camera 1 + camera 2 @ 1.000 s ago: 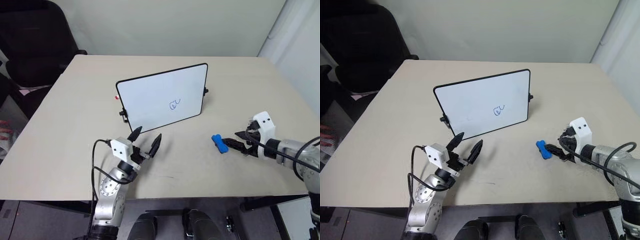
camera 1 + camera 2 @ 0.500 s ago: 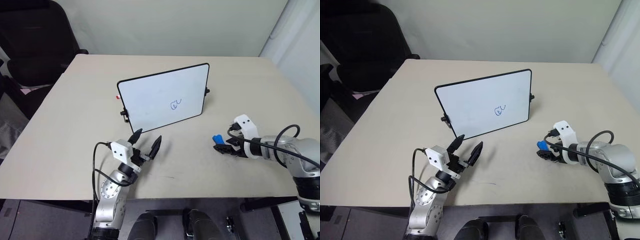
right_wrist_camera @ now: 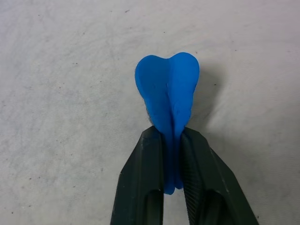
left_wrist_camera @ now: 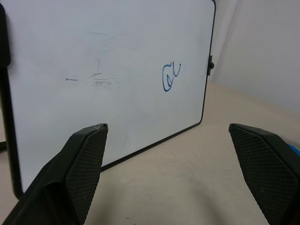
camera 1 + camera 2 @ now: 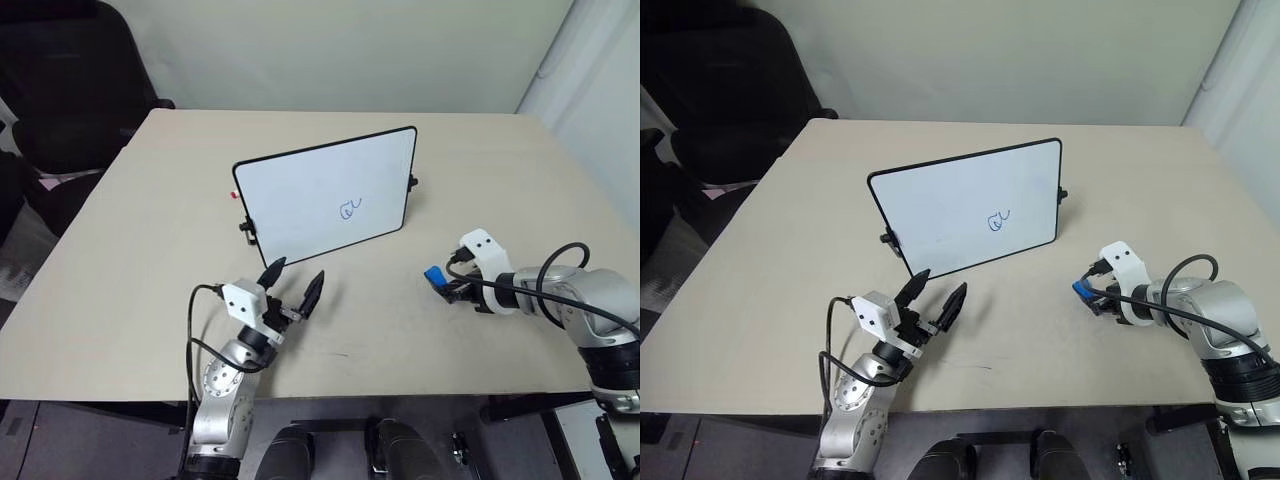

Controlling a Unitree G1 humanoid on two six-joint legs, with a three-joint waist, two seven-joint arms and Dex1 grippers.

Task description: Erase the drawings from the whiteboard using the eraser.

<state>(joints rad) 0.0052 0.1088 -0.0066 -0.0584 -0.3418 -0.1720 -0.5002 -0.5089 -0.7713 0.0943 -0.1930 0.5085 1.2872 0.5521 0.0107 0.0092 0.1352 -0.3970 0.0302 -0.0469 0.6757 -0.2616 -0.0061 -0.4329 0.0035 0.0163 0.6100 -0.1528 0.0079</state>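
Left jaws [image 5: 296, 283]: mine, spread wide, holding nothing, near the desk's [image 5: 150, 250] front edge.
Right jaws [image 3: 172, 154]: clenched on the eraser [image 3: 168, 93], squeezing it at the desk surface.
Whiteboard [image 5: 300, 190]: upright beyond both jaws; drawings [image 5: 349, 208] intact.

You were working in what looked like an office or meeting room: a plain beige table [image 5: 120, 260] stood against a bare pale wall [image 5: 340, 50], with a black office chair [image 5: 70, 90] pushed up at its far corner. A small desktop whiteboard [image 5: 325, 195] stood on the tabletop, which fitted that setting.
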